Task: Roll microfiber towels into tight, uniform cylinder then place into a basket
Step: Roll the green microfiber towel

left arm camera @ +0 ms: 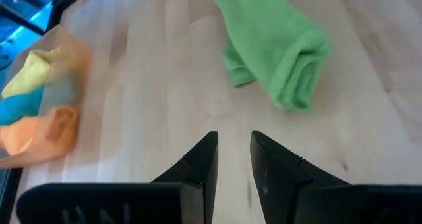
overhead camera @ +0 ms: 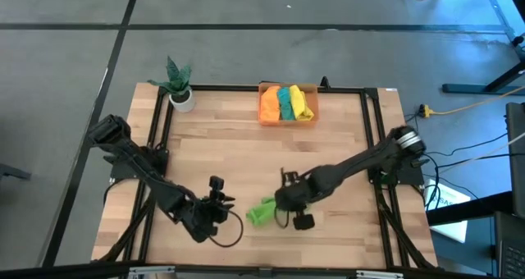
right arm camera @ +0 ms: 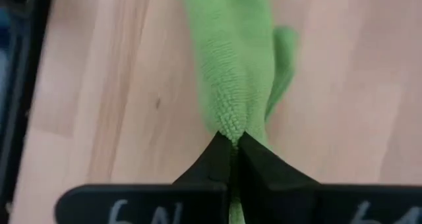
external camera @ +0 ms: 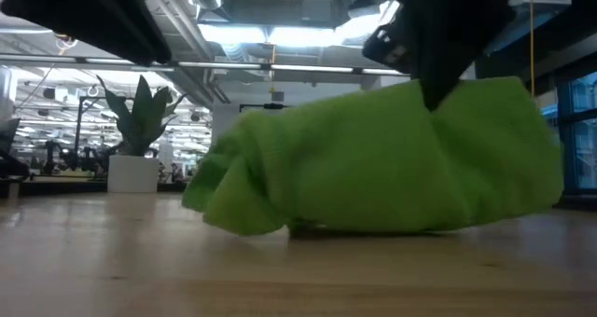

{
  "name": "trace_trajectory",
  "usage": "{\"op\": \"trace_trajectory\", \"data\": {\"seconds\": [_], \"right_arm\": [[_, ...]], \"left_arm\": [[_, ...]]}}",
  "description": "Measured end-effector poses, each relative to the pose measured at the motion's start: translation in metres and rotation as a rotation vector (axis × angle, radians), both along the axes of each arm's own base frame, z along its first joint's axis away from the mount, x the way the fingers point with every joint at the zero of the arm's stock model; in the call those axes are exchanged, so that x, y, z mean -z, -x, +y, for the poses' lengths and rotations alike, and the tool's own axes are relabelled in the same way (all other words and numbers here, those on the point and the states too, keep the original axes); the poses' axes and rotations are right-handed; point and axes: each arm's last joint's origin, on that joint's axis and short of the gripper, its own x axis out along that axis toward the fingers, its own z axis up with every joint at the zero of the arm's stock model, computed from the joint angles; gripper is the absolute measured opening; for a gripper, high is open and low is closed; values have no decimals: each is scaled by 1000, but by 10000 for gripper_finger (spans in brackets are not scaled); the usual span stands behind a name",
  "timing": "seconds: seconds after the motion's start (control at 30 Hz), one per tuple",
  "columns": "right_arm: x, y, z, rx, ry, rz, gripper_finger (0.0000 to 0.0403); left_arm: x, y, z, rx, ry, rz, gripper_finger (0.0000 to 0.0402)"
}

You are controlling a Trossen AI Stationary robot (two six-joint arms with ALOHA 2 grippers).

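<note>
The high view alone takes in the whole wooden table [overhead camera: 262,152]: the translucent orange basket [overhead camera: 288,105] sits at the upper centre of the frame against the far edge, packed with an orange towel [overhead camera: 269,104], a teal towel [overhead camera: 286,103] and a yellow towel [overhead camera: 302,102] rolled side by side, and a potted plant [overhead camera: 179,84] stands at the upper left. The light green towel [overhead camera: 262,212] lies low in the frame, between the two arms.

The low view, level with the tabletop, shows what the overhead cannot: that towel as a plump, loosely wound roll, its fleecy pile puckered at the left end, resting on the pale wood grain. The left wrist view reveals the spiral layers at the roll's end.

The right gripper [right arm camera: 233,145] has its dark, wedge-shaped fingers pressed together, pinching an edge of the green cloth. The left gripper [left arm camera: 233,159] hangs just beside the roll, left of it in the high view, its fingers slightly apart with a narrow gap, touching nothing
</note>
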Motion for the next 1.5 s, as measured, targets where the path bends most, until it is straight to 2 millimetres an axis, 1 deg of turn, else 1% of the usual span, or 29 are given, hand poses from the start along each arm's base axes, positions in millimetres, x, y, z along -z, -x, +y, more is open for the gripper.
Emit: {"op": "trace_trajectory", "data": {"seconds": [0.07,0.17,0.27,0.37,0.5,0.63,0.83,0.93,1.07,1.17,1.33,1.5], "right_arm": [[-1,8,-10,49,-51,-84,12],[8,21,-23,94,-159,-133,12],[27,32,-30,133,-281,-127,12],[47,39,-35,155,-349,-120,12],[67,47,-39,188,-385,-123,12],[77,52,-41,204,-404,-148,12],[93,64,-49,304,-298,-157,12],[96,66,-50,360,-288,-160,12],[96,66,-50,353,-302,-162,14],[96,65,-49,338,-330,-164,25],[95,65,-49,334,-337,-168,61],[95,64,-48,332,-341,-176,115]], "left_arm": [[0,-4,5,-19,-1,1,80],[0,-8,10,-39,-1,6,80],[1,-10,15,-49,-10,17,80],[1,-12,18,-44,-28,25,80],[1,-15,23,-42,-31,42,80],[2,-18,26,-34,4,66,80],[2,-19,27,-35,9,69,80],[2,-19,27,-34,9,69,80],[2,-19,27,-34,9,69,80],[2,-19,27,-34,9,70,80],[2,-19,27,-34,7,72,80],[2,-18,27,-34,5,74,80]]}}
